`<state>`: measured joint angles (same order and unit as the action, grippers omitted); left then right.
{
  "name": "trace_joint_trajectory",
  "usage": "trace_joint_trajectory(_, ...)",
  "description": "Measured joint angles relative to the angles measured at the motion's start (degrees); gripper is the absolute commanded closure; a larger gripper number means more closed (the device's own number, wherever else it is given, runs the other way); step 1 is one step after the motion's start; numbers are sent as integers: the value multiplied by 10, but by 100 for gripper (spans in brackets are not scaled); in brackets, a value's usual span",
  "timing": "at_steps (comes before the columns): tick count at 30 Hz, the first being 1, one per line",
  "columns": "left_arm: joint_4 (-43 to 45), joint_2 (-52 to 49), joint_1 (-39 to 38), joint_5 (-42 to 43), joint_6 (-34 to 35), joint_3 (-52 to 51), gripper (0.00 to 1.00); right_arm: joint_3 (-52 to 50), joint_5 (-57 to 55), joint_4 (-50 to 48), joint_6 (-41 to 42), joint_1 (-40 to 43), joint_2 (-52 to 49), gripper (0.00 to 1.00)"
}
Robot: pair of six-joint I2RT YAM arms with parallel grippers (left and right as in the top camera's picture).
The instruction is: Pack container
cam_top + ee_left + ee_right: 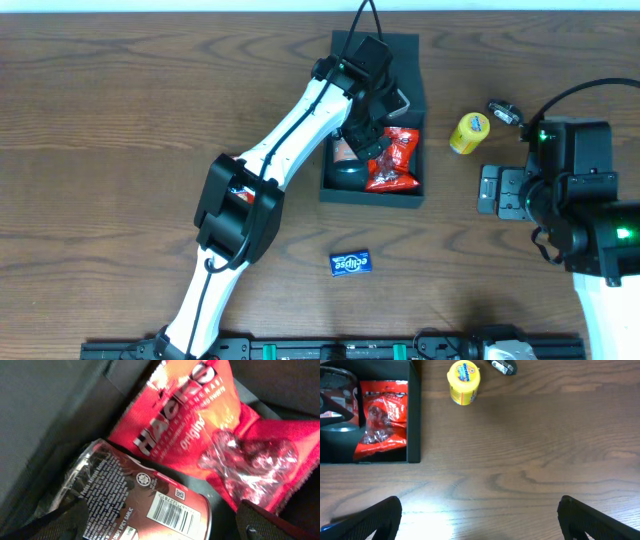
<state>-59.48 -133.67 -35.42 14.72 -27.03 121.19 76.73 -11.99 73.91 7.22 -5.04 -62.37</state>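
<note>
A red snack bag [200, 425] lies inside the dark container [45, 420], a glossy brown barcoded jar [135, 505] touching its lower-left edge, the left gripper [165, 527] spread wide below it.

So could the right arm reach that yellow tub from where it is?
Probably yes: the yellow tub sits on the table ahead of the open right gripper, with nothing between them.

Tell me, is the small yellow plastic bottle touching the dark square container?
Apart. The overhead view shows bare wooden table between the yellow bottle and the dark container.
</note>
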Motion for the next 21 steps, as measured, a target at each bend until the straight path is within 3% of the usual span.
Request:
trace_joint_trajectory(12,-90,5,1,27,0,0,5,0,0,1,0,0,0,1)
trace_joint_trajectory(21,-24,34,-17,15,0,0,5,0,0,0,0,0,0,1)
